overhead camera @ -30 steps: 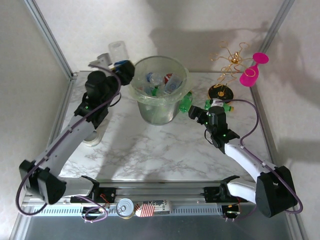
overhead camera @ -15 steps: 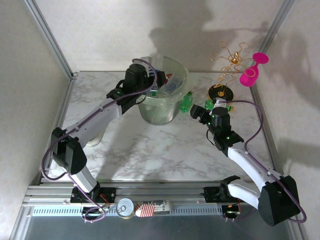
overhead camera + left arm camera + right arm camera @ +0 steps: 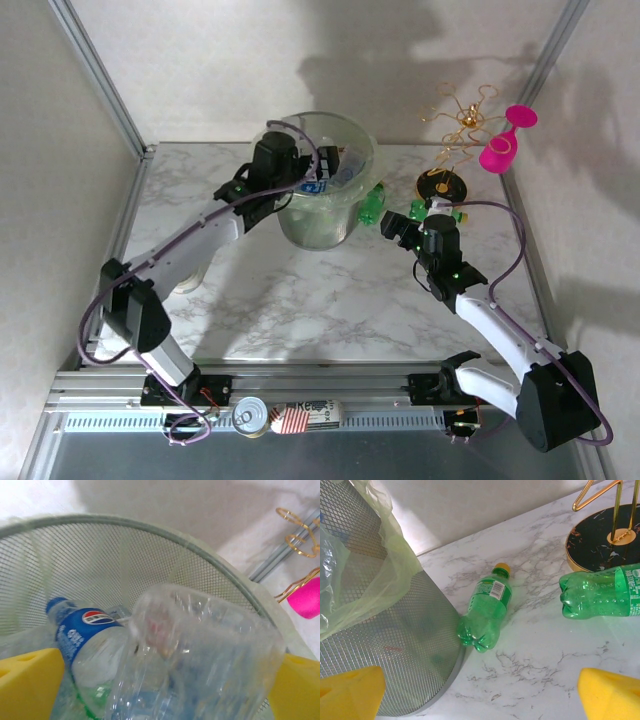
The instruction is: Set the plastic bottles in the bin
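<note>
My left gripper [image 3: 312, 182] reaches over the bin [image 3: 318, 228] at its left rim. In the left wrist view its yellow fingers [image 3: 30, 680] stand wide apart, and a blurred clear bottle [image 3: 200, 650] lies loose between them above the bin's mesh wall [image 3: 150, 545]. A blue-capped Pepsi bottle [image 3: 82, 635] lies inside, beside other bottles. My right gripper [image 3: 396, 228] hangs open and empty near the bin's right side. Ahead of it a green bottle with an orange cap [image 3: 487, 607] lies against the bin [image 3: 370, 645]. A second green bottle [image 3: 602, 597] lies to the right.
A gold wire stand on a black base [image 3: 443, 186] stands at the back right, just behind the second green bottle, with a pink plastic glass [image 3: 505, 140] hanging from it. A silver can [image 3: 250, 415] lies on the front rail. A white object [image 3: 185, 277] sits under the left arm.
The left arm swung from the back left corner to the bin with the clear bottle, and its fingers now stand apart around it. The right gripper held nearly still.
</note>
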Tool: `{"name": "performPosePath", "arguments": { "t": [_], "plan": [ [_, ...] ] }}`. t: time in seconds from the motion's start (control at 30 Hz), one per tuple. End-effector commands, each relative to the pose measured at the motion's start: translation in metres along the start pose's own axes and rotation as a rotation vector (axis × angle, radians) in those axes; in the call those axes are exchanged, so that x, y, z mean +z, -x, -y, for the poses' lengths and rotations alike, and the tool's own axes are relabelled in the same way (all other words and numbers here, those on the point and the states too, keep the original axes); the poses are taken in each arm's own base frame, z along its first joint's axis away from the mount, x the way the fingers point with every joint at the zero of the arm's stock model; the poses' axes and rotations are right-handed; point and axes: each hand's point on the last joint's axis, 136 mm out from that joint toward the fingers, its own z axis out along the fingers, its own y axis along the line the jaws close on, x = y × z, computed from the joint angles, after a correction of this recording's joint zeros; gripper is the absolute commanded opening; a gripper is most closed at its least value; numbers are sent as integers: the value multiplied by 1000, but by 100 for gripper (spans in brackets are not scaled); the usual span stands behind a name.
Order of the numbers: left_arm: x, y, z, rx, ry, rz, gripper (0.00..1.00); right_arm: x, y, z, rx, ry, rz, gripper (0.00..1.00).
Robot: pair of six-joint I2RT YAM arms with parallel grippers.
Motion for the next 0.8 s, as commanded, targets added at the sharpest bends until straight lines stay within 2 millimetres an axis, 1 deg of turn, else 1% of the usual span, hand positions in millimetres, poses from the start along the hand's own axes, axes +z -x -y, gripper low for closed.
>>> {"name": "performPosePath", "arguments": {
  "t": [0.0, 0.03, 0.17, 0.27, 0.33, 0.47, 0.6, 0.67, 0.77],
  "plan": [
    [-48, 52, 3, -60, -24, 210, 100, 4, -2, 5, -5, -17, -7, 99],
    [-59, 59, 0, -71, -25, 249, 100, 5, -3, 5, -1, -20, -11, 99],
    [-96, 67, -21, -113, 15, 372, 100, 13, -8, 6, 19, -31, -36, 99],
    [-120, 63, -46, -147, 80, 446, 99, 22, -12, 5, 31, -32, -57, 99],
    [-133, 54, -65, -175, 130, 478, 100, 27, -15, 5, 39, -32, -67, 99],
    [-149, 24, -107, -238, 238, 497, 100, 44, -22, 5, 51, -38, -99, 99],
    [-155, -21, -150, -345, 318, 479, 100, 66, -27, 4, 65, -34, -134, 99],
    [-156, -44, -167, -404, 337, 466, 100, 80, -28, 3, 67, -38, -145, 99],
    [-159, -69, -185, -490, 343, 474, 100, 103, -26, 2, 77, -31, -158, 99]
  ]
}}
